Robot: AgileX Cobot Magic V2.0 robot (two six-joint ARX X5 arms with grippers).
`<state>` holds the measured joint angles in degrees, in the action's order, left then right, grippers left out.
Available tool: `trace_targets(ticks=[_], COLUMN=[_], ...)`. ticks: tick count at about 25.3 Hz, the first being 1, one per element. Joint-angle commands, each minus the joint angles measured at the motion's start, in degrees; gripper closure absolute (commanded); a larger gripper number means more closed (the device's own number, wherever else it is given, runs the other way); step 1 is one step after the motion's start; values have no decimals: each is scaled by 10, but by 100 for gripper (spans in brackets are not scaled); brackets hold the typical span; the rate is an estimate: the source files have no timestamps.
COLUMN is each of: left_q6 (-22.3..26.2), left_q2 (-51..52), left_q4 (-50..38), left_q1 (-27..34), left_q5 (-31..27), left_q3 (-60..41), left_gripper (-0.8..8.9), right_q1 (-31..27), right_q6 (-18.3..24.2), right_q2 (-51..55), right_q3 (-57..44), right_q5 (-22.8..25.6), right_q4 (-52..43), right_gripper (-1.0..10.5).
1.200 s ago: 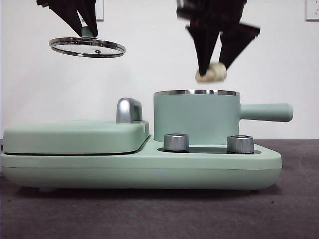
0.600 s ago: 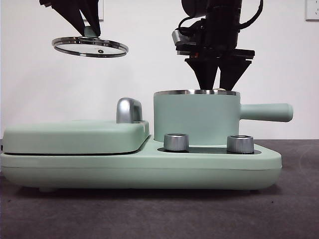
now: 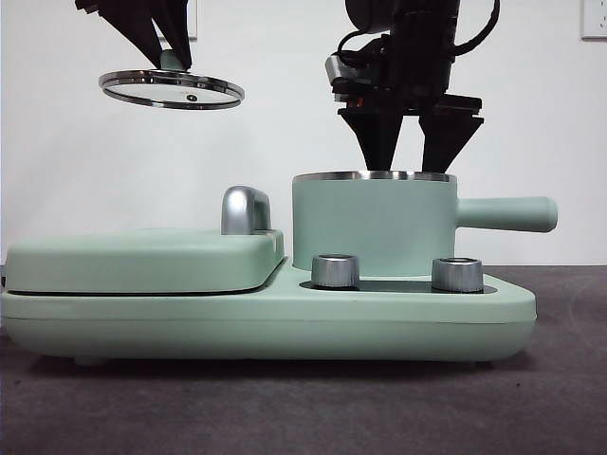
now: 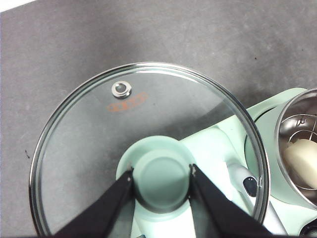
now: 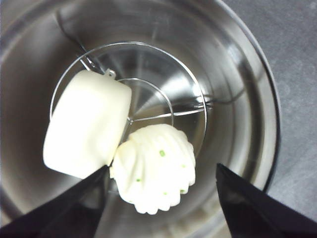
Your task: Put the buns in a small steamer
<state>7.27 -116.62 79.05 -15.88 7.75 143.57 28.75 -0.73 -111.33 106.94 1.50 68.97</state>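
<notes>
Directly beneath my right claw (image 5: 161, 173), between its two spread black jaws, lies the ridged, shell-shaped cream-white bun with small green dots (image 5: 153, 173), resting on the wire rack (image 5: 190, 106) at the bottom of the mint-green cylindrical steamer pot with the steel rim (image 3: 375, 227). The jaws stand apart on either side of the bun and touch nothing, so it looks let go. Just beside it, touching its edge, sits the smooth rounded cream-white block bun (image 5: 86, 126), its long axis slanting away from my jaws toward the pot's far wall. Both buns are inside the pot, below the rim, and my right claw's tips hang at rim level in the front view.

What the next move turns on, I judge, is straight up: the pot's mouth must be free of my right claw before anything can cover it. Off to the side, well apart and higher than the rim, my left claw (image 4: 161, 173) is pinching the green knob (image 4: 161, 176) of the round glass lid with steel edge (image 4: 89, 129), holding it level above the flat mint-green grill plate (image 3: 142, 261).
</notes>
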Motion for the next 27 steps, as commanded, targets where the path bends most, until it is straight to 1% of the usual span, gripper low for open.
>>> trace_targets(ticks=[1, 5, 7, 8, 12, 17, 21, 25, 27], left_q6=[-2, -3, -3, -4, -6, -10, -10, -10, -10], left_q2=[4, 4, 4, 4, 4, 4, 4, 4, 4], left_q4=[-14, -14, -13, -13, -7, -5, -5, -7, -7], left_q1=[-3, -3, -7, -8, -21, -57, -107, -166, -194], left_q5=[4, 4, 4, 4, 5, 5, 4, 5, 4], left_q3=[20, 20, 20, 20, 20, 20, 20, 20, 20], left_gripper=[798, 798, 798, 798, 798, 798, 798, 798, 798], right_q1=[2, 2, 2, 2, 11, 16, 15, 15, 15], right_q6=[7, 8, 7, -3, -8, -10, -27, -51, -53], right_q2=[-8, 17, 40, 56, 146, 322, 481, 663, 756], right_q3=[40, 97, 97, 90, 54, -66, -175, -295, -347], right_q5=[0, 1, 1, 1, 0, 0, 0, -2, -19], right_q4=[14, 86, 123, 124, 124, 124, 121, 45, 24], right_gripper=[604, 604, 604, 604, 605, 605, 605, 605, 605])
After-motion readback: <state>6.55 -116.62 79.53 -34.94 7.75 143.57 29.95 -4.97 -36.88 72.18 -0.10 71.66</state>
